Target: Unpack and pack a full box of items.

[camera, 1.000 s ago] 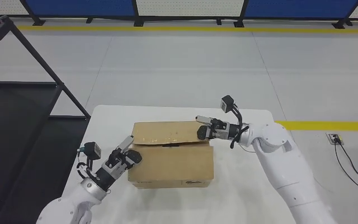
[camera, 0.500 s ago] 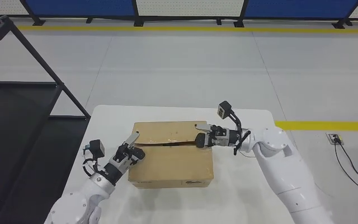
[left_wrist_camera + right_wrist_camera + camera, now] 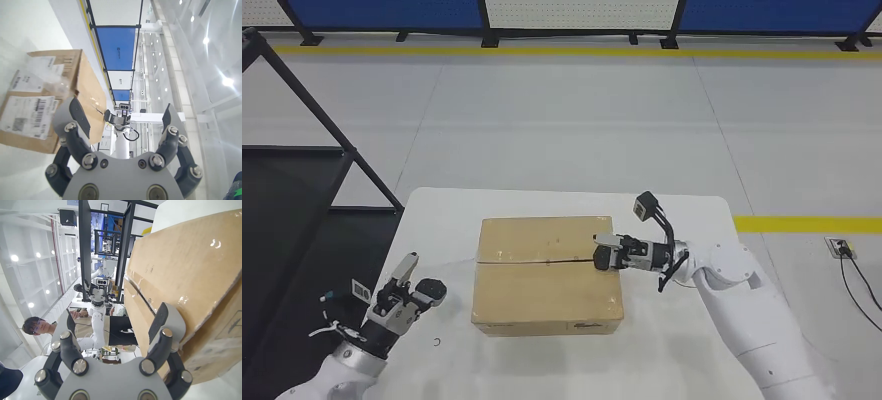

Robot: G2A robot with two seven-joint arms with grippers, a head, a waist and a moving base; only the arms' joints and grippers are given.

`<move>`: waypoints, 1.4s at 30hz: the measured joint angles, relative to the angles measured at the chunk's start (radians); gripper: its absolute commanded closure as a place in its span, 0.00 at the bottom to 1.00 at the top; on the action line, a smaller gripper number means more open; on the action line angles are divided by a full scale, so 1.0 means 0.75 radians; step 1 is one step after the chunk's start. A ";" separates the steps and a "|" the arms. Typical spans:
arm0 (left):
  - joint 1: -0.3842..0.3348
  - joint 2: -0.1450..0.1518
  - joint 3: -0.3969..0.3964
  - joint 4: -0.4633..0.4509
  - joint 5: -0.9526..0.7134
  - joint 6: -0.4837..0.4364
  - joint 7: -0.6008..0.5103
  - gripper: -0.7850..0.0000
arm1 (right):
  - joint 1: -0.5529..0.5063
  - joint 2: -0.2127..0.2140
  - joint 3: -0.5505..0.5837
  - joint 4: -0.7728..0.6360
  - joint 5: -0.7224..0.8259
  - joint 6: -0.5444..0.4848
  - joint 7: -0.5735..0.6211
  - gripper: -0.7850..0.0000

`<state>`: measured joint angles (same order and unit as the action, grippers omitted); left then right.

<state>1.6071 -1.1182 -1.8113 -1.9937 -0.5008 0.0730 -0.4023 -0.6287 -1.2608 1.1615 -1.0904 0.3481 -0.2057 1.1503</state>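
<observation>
Top view: I see the brown cardboard box (image 3: 547,275) in the middle of the frame, on the white table (image 3: 672,340). Its flaps lie flat and shut, with a thin line across the top. White labels (image 3: 28,111) are stuck on one side. My right gripper (image 3: 599,252) has its fingers apart, with one finger on the box top at the right end of that line. My left gripper (image 3: 414,280), at the lower left, is spread wide and holds nothing. A black frame (image 3: 302,130) stands at the left.

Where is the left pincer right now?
Top view: the left pincer is open over the table at its near-left corner, left of the box, not touching it.
</observation>
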 measured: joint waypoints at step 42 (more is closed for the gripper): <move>-0.464 -0.047 0.319 0.593 -0.200 0.140 0.174 0.00 | -0.034 0.027 -0.013 -0.060 -0.009 0.030 0.043 0.00</move>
<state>1.2590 -1.1536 -1.5724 -1.5491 -0.6505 0.1780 -0.2721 -0.6540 -1.2405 1.1521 -1.1357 0.3414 -0.1832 1.1823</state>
